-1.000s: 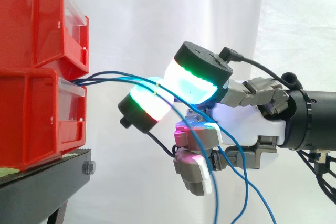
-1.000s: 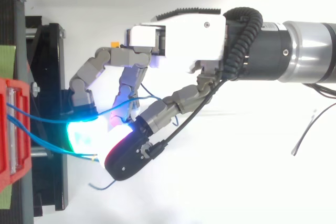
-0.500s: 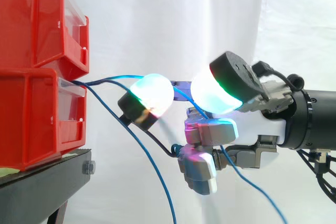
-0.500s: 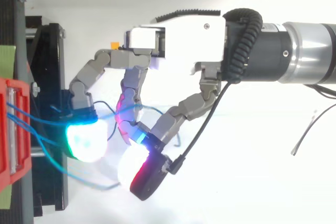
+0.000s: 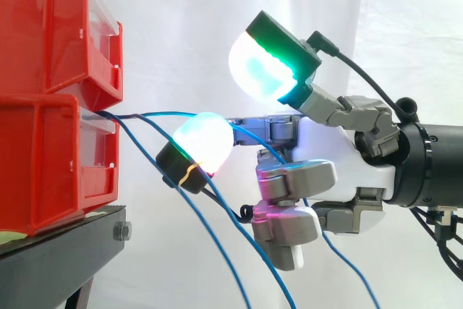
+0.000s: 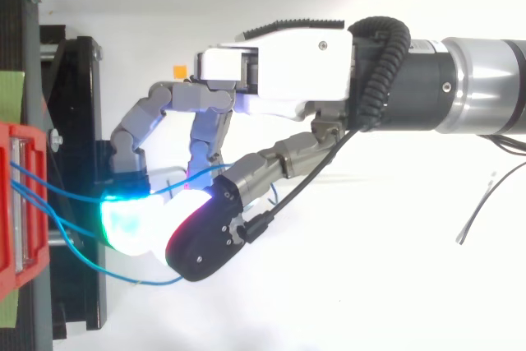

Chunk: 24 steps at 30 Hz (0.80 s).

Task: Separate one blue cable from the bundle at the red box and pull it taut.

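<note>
Thin blue cables point(image 5: 137, 115) leave the gap between the two stacked red bins point(image 5: 51, 164) and run right toward my hand point(image 5: 340, 157). One cable runs along the top of the outstretched finger's cyan-white pad point(image 5: 206, 139) and passes behind it. Others sag below that finger and hang down point(image 5: 217, 251). The thumb's green-white pad point(image 5: 260, 70) is lifted well above the finger pad, with open space between them, so nothing is pinched. Lower fingers are curled under the palm. From above, the hand point(image 6: 279, 63) reaches left to the cables point(image 6: 66, 196) at the bin's front point(image 6: 16, 203).
The bins rest on a black stand point(image 5: 65, 251), whose frame point(image 6: 74, 96) lies just under the fingertips in the top view. A white curtain hangs behind. One cable runs past the stand's edge to under the thumb pad.
One second ago the thumb pad was pressed onto the finger pad over the cables. It swung away and now stands raised above the finger. More cable has dropped below the finger.
</note>
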Available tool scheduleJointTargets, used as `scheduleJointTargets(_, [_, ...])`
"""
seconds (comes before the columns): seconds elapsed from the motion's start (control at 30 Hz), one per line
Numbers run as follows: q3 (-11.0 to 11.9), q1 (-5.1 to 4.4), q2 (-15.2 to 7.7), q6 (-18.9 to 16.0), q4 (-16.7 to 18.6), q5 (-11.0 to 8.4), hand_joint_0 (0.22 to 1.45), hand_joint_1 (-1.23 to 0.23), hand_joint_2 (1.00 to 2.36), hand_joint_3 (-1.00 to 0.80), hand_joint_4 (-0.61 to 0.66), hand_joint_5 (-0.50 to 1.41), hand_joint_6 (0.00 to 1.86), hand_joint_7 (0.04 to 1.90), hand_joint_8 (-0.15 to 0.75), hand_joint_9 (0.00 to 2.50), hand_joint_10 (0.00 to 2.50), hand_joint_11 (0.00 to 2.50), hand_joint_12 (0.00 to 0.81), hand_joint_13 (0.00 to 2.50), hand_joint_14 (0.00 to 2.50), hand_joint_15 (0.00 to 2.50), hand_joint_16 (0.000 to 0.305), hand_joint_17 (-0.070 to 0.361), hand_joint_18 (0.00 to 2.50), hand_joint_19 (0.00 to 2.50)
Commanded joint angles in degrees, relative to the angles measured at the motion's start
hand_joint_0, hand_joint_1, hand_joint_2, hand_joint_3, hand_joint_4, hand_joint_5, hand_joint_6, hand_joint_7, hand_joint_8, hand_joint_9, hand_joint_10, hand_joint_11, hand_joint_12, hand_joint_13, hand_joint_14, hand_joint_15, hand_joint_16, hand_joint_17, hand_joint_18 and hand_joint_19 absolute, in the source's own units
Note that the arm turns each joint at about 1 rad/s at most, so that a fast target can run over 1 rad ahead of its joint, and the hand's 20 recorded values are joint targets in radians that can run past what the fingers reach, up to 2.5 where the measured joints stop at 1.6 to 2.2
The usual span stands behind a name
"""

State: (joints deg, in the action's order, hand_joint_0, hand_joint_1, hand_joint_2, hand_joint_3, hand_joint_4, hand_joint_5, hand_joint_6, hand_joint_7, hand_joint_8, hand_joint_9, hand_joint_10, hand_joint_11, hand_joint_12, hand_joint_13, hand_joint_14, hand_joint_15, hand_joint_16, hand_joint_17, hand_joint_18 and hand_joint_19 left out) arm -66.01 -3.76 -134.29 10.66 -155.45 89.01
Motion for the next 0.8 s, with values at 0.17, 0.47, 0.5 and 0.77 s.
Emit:
scheduleJointTargets(0.17, [0.0,-0.02,-0.4,0.0,0.0,0.02,0.43,-0.56,1.0,-0.5,0.17,-0.23,0.95,0.64,0.301,0.7,2.14,0.94,0.411,1.0,1.45,1.07,0.066,0.149,1.1,1.2])
scheduleJointTargets(0.47, [0.0,-0.2,-0.4,0.0,0.3,-0.24,0.43,-0.58,1.0,-0.5,0.2,-0.23,0.95,0.63,0.324,0.4,2.5,0.74,0.404,0.71,2.5,0.87,0.058,0.13,1.17,1.51])
scheduleJointTargets(0.5, [0.0,-0.2,-0.4,0.1,0.3,-0.24,0.43,-0.58,1.0,-0.5,0.2,-0.23,0.95,0.63,0.329,0.4,2.5,0.75,0.404,0.7,2.5,0.88,0.057,0.129,1.18,1.43])
scheduleJointTargets(0.77, [0.0,0.33,-0.4,-0.1,0.4,0.02,0.44,-0.55,1.0,-0.5,0.19,-0.23,0.97,0.6,0.35,0.41,2.5,0.93,0.429,0.81,2.5,0.95,0.062,0.14,1.07,0.97])
